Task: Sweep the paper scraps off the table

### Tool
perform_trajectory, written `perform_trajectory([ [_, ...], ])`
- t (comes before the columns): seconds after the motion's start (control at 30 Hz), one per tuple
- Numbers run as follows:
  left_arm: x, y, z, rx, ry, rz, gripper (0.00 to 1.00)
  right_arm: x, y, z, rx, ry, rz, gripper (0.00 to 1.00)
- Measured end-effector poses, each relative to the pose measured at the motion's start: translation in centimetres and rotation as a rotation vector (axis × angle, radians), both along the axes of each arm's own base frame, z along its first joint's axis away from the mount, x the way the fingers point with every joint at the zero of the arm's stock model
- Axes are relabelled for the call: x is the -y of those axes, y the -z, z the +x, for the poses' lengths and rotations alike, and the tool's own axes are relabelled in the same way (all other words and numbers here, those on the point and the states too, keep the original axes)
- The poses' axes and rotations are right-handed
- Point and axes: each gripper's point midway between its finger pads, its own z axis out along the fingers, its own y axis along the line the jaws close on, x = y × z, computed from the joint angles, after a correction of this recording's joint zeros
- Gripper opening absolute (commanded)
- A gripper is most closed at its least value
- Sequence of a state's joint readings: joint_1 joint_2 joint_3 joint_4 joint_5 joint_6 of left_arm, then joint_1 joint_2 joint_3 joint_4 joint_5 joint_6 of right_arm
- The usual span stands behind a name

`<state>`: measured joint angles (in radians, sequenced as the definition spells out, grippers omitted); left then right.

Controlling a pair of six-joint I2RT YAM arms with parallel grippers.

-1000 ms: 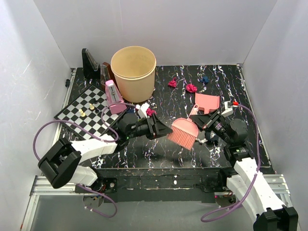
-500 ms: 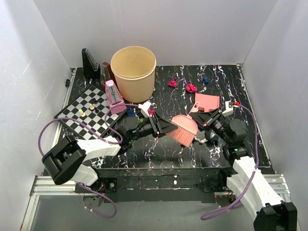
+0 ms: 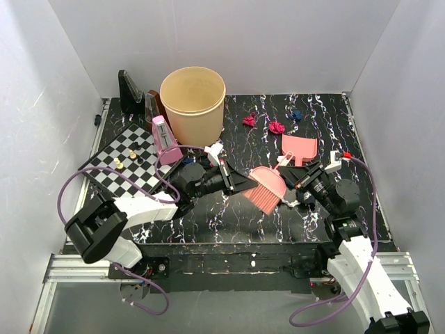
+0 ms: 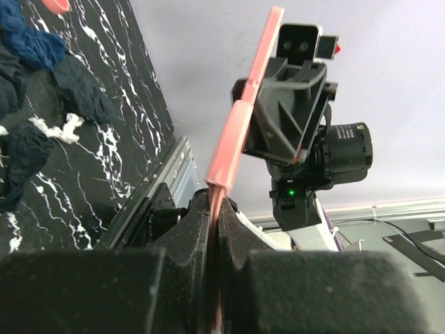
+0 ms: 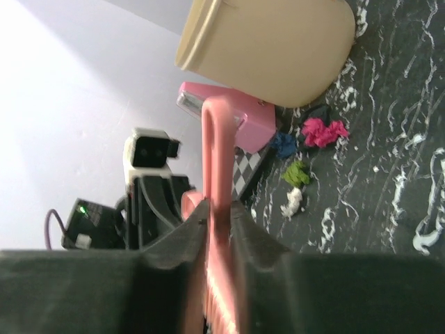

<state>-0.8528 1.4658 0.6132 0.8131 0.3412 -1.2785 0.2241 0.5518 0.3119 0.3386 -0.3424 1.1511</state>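
From above, the left gripper (image 3: 238, 184) and right gripper (image 3: 295, 182) both meet at the pink brush (image 3: 265, 189), in front of the tan bucket (image 3: 193, 104). Paper scraps (image 3: 277, 127) lie on the table (image 3: 327, 132), right of the bucket. I think one arm must hold firm before the other lets go.

Left wrist: that gripper is pinched tight on the brush.

Right wrist: that gripper is easing open on the brush's handle.

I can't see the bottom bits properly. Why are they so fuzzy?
Left wrist view: the jaws sit very close to the lens, so they blur; the pink handle further out is sharper. Right wrist view: the same blurred jaws, with the paper scraps slightly soft. Top view: sharp throughout.
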Motion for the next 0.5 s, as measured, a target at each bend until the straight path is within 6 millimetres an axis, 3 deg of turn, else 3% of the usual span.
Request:
perform_trajectory([
  [0.07,-0.5,-0.2,0.1,0.011,0.015,0.033,0.00,0.1,0.3,-0.7,0.010,-0.009,-0.032,0.76],
  [0.1,-0.9,-0.5,0.6,0.018,0.015,0.051,0.00,0.1,0.6,-1.0,0.014,-0.015,-0.054,0.79],
  [0.33,-4.2,-1.7,3.0,0.149,0.105,0.264,0.00,0.7,4.1,-2.3,-0.014,-0.060,-0.306,0.86],
  [0.5,-5.2,-1.4,0.2,0.218,0.307,0.375,0.00,0.9,4.3,-1.9,-0.017,-0.111,-0.461,0.86],
])
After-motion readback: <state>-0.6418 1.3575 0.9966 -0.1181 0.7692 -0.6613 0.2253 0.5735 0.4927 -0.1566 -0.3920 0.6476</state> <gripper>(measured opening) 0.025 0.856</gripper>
